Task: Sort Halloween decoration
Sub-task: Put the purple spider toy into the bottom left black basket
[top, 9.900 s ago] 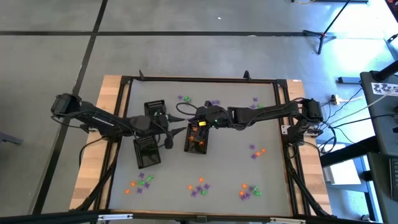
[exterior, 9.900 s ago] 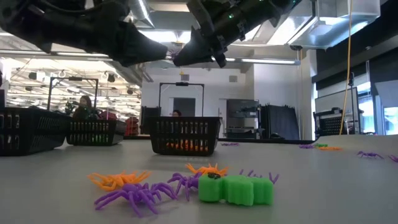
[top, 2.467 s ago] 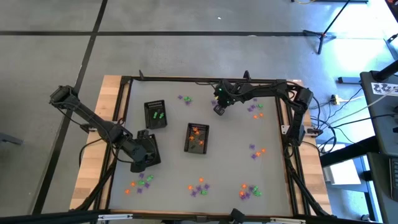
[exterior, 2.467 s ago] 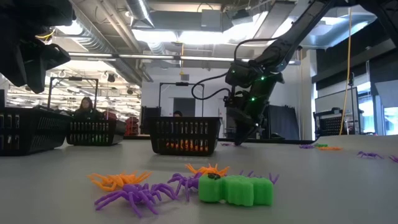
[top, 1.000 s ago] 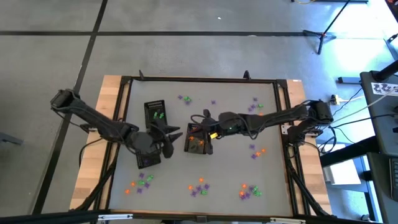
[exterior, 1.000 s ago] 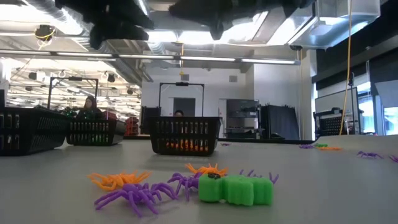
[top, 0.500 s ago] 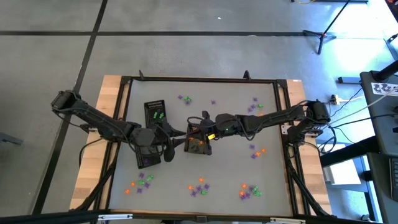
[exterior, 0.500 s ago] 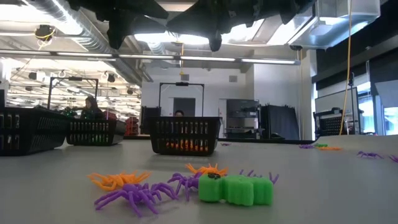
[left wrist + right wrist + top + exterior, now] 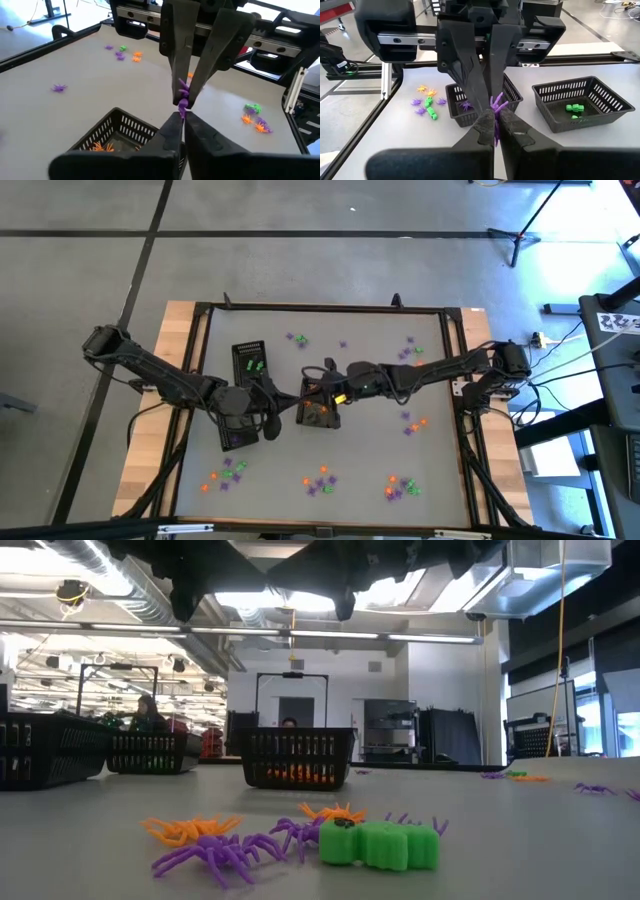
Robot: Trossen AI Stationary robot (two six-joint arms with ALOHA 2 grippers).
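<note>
Purple plastic spider trinket (image 9: 182, 97) hangs pinched between two sets of fingertips at once, above the grey table (image 9: 370, 435). The left gripper (image 9: 179, 116) is closed on its lower end, and the right gripper (image 9: 494, 116) is closed on the same spider from the opposite side, so the two pincers meet tip to tip with the little thing between them.

In the high view they meet just left of the black slotted plastic tray holding orange trinkets (image 9: 317, 407), between it and the black slotted tray under the left arm (image 9: 238, 432), where a purple spider lies. A third black slotted tray with green trinkets (image 9: 249, 363) sits toward the far left of the table.

Other small orange, purple and green plastic trinkets lie in loose clusters along the near edge (image 9: 320, 478) and toward the far right (image 9: 411, 352). The low view shows a green block-shaped trinket (image 9: 380, 843) beside orange and purple spiders (image 9: 215, 848) close to the camera.
</note>
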